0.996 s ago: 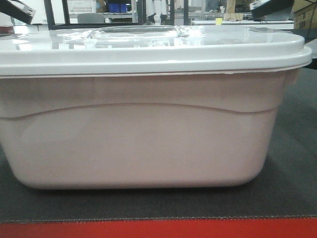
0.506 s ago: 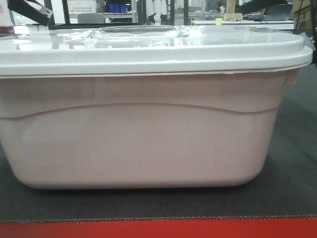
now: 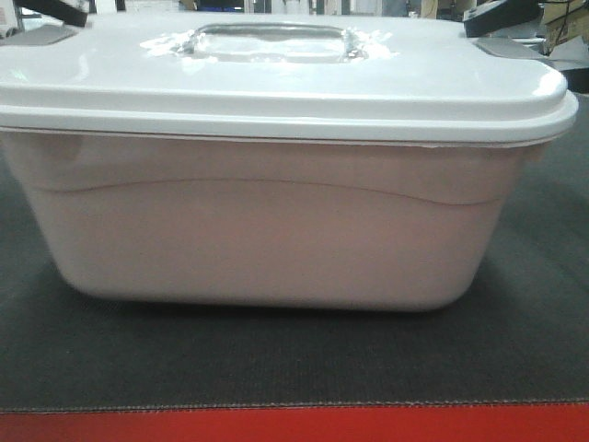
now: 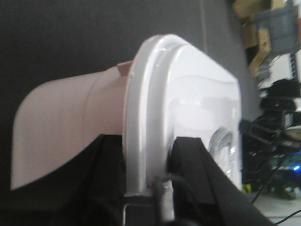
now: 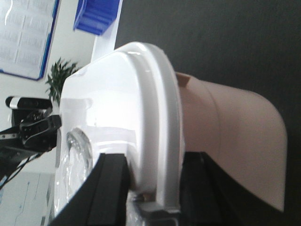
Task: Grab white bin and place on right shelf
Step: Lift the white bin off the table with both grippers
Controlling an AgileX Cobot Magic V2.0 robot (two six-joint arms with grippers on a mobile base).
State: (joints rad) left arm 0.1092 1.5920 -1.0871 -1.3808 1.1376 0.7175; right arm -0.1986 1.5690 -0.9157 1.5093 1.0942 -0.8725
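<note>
The white bin point(image 3: 276, 230), an off-white tub with a glossy white lid point(image 3: 276, 74), fills the front view and stands on the dark mat. My left gripper point(image 3: 51, 14) is at the lid's left end and my right gripper point(image 3: 504, 18) at its right end. In the left wrist view the black fingers point(image 4: 106, 165) of the left gripper point(image 4: 146, 160) straddle the lid rim point(image 4: 141, 117) and are shut on it. The right wrist view shows the right gripper point(image 5: 155, 174) clamped likewise on the lid rim point(image 5: 162, 122). The right shelf is out of view.
A dark grey mat point(image 3: 276, 359) covers the table, which has a red front edge point(image 3: 294, 425). In the right wrist view a blue bin point(image 5: 96, 16) and a plant point(image 5: 59, 75) stand behind the white bin. Boxes and cables point(image 4: 268, 42) show at the far right of the left wrist view.
The bin's base sits higher in the front view and more of the lid's top shows. Both grippers have closed on the lid at its ends.
</note>
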